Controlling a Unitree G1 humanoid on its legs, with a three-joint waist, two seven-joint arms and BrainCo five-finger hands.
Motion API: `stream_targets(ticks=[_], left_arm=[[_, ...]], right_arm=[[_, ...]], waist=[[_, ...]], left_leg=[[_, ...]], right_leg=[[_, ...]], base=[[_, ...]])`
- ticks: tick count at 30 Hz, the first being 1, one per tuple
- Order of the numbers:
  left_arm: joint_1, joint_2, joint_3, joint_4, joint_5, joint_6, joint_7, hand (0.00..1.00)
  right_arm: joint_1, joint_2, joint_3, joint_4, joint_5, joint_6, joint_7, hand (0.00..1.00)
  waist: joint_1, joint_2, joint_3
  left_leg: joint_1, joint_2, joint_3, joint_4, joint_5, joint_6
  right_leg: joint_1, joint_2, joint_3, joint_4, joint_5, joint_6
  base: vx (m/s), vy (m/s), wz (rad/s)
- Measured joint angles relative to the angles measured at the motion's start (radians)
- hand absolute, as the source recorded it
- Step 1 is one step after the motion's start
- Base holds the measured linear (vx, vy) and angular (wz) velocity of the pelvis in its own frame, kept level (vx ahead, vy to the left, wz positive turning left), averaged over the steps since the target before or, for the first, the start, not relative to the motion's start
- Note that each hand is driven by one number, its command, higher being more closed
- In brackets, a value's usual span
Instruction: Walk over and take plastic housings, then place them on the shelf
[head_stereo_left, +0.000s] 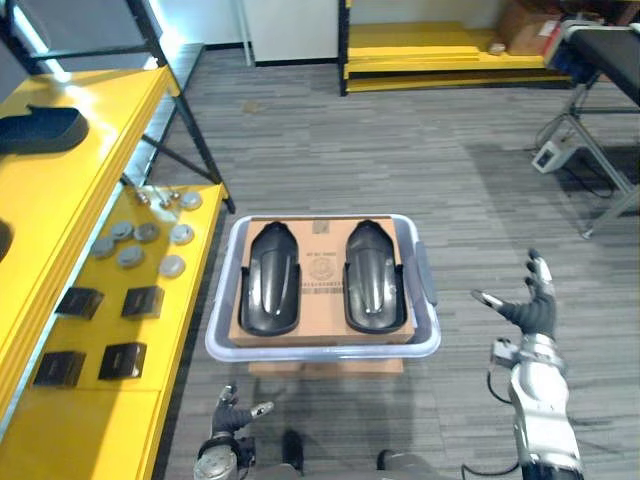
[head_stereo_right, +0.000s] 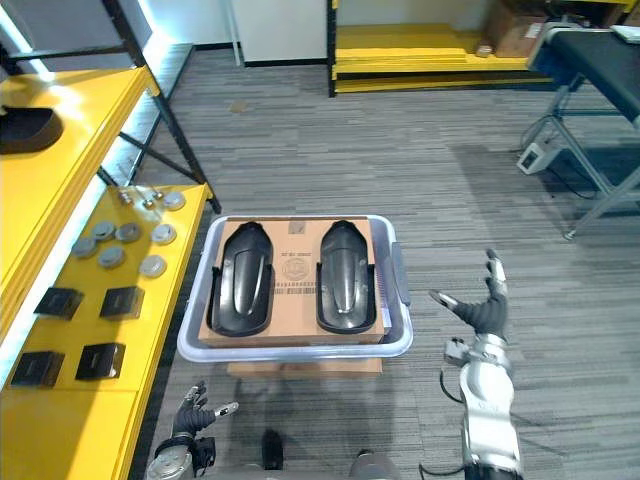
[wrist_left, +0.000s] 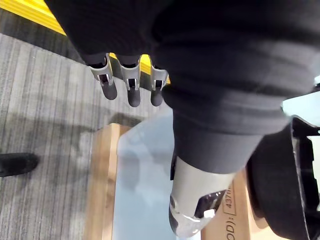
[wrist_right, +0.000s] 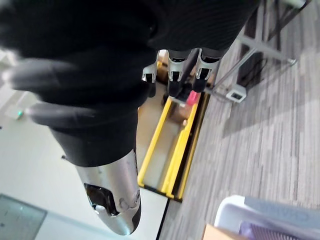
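Your right hand is raised at the right of the scene with its fingers spread and straight, holding nothing. It stands apart from the pale tray, off that tray's right side. Your left hand sits low at the near edge, fingers relaxed and empty, just short of the tray's near left corner.

Between the two hands, the tray rests on a brown base. Inside it a cardboard sheet carries both plastic housings side by side, the left housing and the right housing, each lying lengthways from near to far. Neither is touched.

Further left runs the yellow shelf. Its lower level holds grey discs and small black blocks. On the upper level, far left, lies a dark curved shape; you cannot tell from here whether it is a housing already placed.

By my reading the walk over is done, since the tray is right in front of you. The taking has not begun, and placing on the shelf is all ahead: both housings wait in the tray
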Motion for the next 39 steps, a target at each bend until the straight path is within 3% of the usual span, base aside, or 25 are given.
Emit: stream_targets(ticks=[9,15,16,18,21,29,37,39], left_arm=[[-0.062,-0.001,-0.031,-0.024,-0.002,-0.002,0.023,0.0],[-0.088,-0.002,-0.078,-0.042,-0.007,-0.025,0.046,0.0],[-0.09,-0.001,-0.084,-0.041,-0.014,-0.031,0.049,0.0],[-0.092,-0.002,-0.095,-0.04,-0.015,-0.033,0.05,0.0],[-0.114,-0.006,-0.108,-0.037,-0.018,-0.038,0.05,0.0],[-0.162,-0.013,-0.134,0.008,-0.025,-0.04,0.051,0.0],[-0.191,-0.012,-0.132,-0.021,-0.023,-0.036,0.06,0.0],[-0.185,-0.012,-0.132,-0.065,-0.022,-0.028,0.058,0.0]], right_arm=[[-0.237,-0.007,-0.059,0.264,-0.102,0.122,-0.126,0.0],[-0.423,-0.092,-0.129,0.502,-0.068,0.164,-0.201,0.0],[-0.453,-0.106,-0.129,0.537,-0.053,0.166,-0.206,1.0],[-0.502,-0.13,-0.134,0.608,-0.027,0.166,-0.207,1.0],[-0.557,-0.174,-0.148,0.664,0.024,0.158,-0.206,1.0],[-0.588,-0.213,-0.146,0.669,0.077,0.147,-0.213,1.0],[-0.316,-0.122,-0.127,0.215,-0.006,0.152,-0.211,1.0],[-0.242,-0.094,-0.138,0.117,-0.04,0.156,-0.213,1.0]], waist=[[0.017,0.049,0.121],[0.035,0.109,0.189],[0.036,0.112,0.202],[0.036,0.118,0.214],[0.035,0.123,0.24],[0.03,0.128,0.246],[0.007,0.109,0.242],[0.004,0.093,0.234]], left_leg=[[-0.103,-0.017,-0.115,-0.002,0.064,0.007],[-0.149,-0.036,-0.163,-0.002,0.087,0.006],[-0.155,-0.038,-0.166,-0.001,0.092,-0.001],[-0.165,-0.039,-0.177,-0.001,0.099,-0.006],[-0.177,-0.051,-0.195,-0.001,0.133,-0.047],[-0.208,-0.04,-0.208,-0.002,0.133,-0.047],[-0.204,-0.032,-0.192,-0.002,0.13,-0.045],[-0.188,-0.023,-0.171,-0.002,0.109,-0.015]], right_leg=[[-0.036,-0.007,-0.123,0.0,0.016,0.004],[-0.06,-0.02,-0.167,0.005,0.02,0.011],[-0.064,-0.02,-0.173,0.006,0.02,0.011],[-0.069,-0.021,-0.184,0.008,0.02,0.011],[-0.069,-0.031,-0.2,0.01,0.02,0.011],[-0.106,-0.02,-0.198,0.021,0.02,0.01],[-0.105,-0.019,-0.188,0.021,0.019,0.01],[-0.102,-0.014,-0.166,0.022,0.019,0.009]], base=[[-0.08,0.016,0.45],[-0.03,0.02,0.21],[-0.01,-0.003,0.15],[-0.01,-0.008,0.2],[-0.03,-0.009,0.18],[-0.03,0.0,-0.01],[0.0,0.001,-0.03],[0.01,0.005,-0.3]])
